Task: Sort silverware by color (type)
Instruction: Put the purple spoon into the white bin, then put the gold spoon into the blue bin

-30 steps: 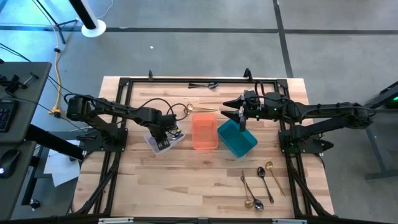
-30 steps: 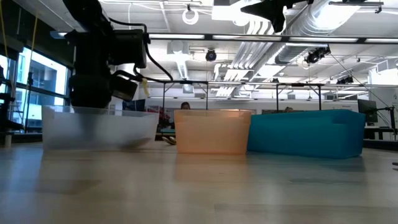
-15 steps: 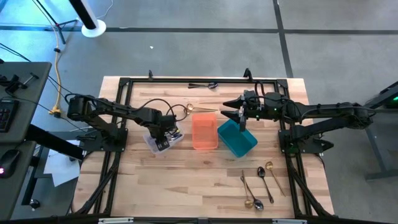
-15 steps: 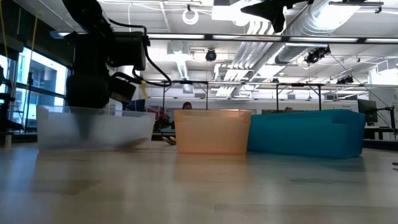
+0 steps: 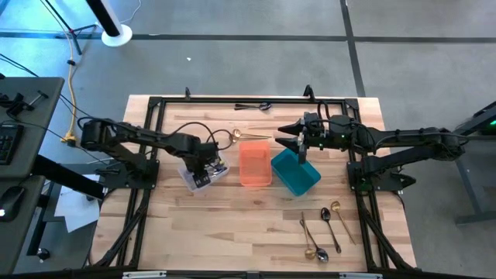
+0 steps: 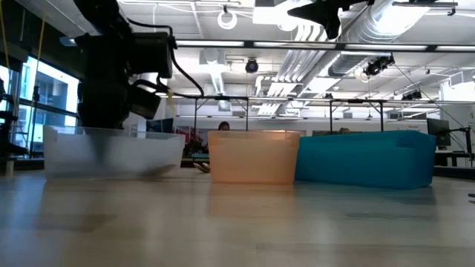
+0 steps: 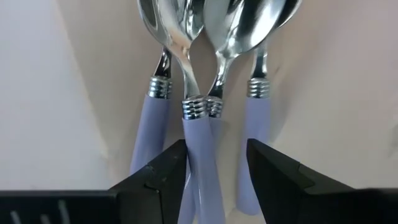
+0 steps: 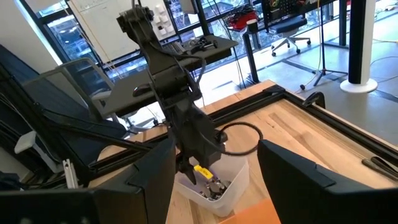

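My left gripper [image 5: 204, 169] reaches down into the clear bin [image 5: 191, 180]. In the left wrist view it [image 7: 214, 180] is open over several spoons [image 7: 205, 37] with shiny silver bowls and lavender handles that lie on the bin's floor. Its fingers stand on either side of two handles [image 7: 200, 149]. My right gripper [image 5: 301, 149] hangs open and holds nothing above the teal bin [image 5: 298, 177]. Loose gold and silver spoons and forks [image 5: 322, 229] lie on the table near its right front corner. My left gripper's fingers [image 7: 168, 177] come from above and flank the lavender handles [image 7: 196, 140] along their length. I cannot tell whether a finger touches a handle or the bin.
The orange bin [image 5: 254, 164] stands between the clear and teal bins. A gold spoon [image 5: 237, 135] lies just behind it, and dark pieces [image 5: 254, 105] lie at the far edge. A black frame [image 5: 155, 105] rims the table. Bare wood lies in front of the bins.
My left gripper has edged up a little and toward the table's left. The clear bin has slid slightly left with it. My right arm has kept still.
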`<state>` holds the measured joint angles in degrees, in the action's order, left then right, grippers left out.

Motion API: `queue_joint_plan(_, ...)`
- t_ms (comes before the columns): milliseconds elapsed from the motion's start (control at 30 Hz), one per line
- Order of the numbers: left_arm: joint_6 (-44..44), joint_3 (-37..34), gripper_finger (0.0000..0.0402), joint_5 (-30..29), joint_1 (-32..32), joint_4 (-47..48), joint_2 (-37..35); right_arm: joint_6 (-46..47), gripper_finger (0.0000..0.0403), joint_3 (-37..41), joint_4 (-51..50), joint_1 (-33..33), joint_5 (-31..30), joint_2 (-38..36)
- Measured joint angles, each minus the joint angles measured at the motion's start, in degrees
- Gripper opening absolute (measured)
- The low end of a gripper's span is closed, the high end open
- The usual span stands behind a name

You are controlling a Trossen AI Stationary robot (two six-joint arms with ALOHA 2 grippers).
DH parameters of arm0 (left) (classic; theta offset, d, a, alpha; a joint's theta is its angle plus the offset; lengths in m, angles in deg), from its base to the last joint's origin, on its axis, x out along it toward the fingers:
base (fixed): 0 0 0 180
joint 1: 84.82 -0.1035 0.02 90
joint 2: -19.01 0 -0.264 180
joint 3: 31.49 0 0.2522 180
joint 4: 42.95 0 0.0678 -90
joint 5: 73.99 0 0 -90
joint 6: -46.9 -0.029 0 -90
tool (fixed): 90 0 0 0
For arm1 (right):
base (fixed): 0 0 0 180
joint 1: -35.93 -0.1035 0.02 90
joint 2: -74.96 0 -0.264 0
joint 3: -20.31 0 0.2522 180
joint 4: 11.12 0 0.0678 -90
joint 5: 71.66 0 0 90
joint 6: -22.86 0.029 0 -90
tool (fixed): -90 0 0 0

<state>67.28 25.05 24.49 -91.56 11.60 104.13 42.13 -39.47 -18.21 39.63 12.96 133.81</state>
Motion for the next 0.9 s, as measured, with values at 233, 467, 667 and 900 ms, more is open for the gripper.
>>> queue_joint_plan(233, 1.3, 0.0, 0.0159, 0.0, -0.1, 0.3, -6.3, 0.2, 0.0212, 0.0, 0.0, 0.0, 0.1, 0.0)
queue_joint_plan(467, 4.0, 1.8, 0.0159, -1.7, -1.0, 0.2, -16.7, 0.2, 0.0212, 0.0, 0.0, 0.0, 0.4, 0.0)
queue_joint_plan(667, 1.9, 6.8, 0.0159, -10.9, -1.2, -7.1, -26.8, 0.2, 0.0212, 0.0, 0.0, 0.0, 0.3, 0.0)
queue_joint_plan(900, -6.4, 5.9, 0.0159, -18.5, 0.0, -35.9, -37.5, 1.3, 0.0212, 0.0, 0.0, 0.0, 0.3, 0.0)
